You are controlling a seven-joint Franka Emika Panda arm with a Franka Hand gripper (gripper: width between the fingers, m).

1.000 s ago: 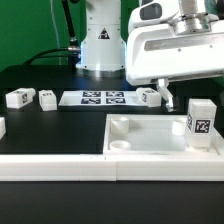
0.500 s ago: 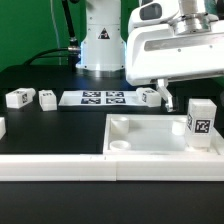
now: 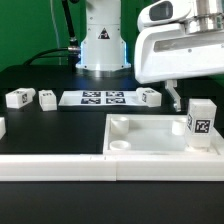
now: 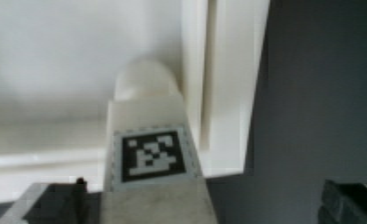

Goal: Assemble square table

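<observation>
The white square tabletop (image 3: 150, 140) lies tray-side up at the front. One white leg (image 3: 201, 122) with a black tag stands upright in its corner at the exterior view's right. My gripper (image 3: 196, 96) hangs just above that leg, open; one finger (image 3: 175, 97) shows beside it. In the wrist view the leg (image 4: 157, 150) rises between my dark fingertips (image 4: 55, 205), nearer one of them, and the gripper (image 4: 206, 205) holds nothing. The tabletop's rim (image 4: 233, 80) runs alongside the leg. Three loose legs (image 3: 18, 98) (image 3: 47, 97) (image 3: 150, 96) lie at the back.
The marker board (image 3: 100, 98) lies flat at the back between the loose legs. A long white rail (image 3: 60, 166) runs along the front edge. The robot's base (image 3: 100, 45) stands behind the board. A further white piece (image 3: 2, 127) shows at the exterior view's left edge.
My gripper has shifted toward the exterior view's right, over the standing leg. Its jaws stay open. The parts have not moved.
</observation>
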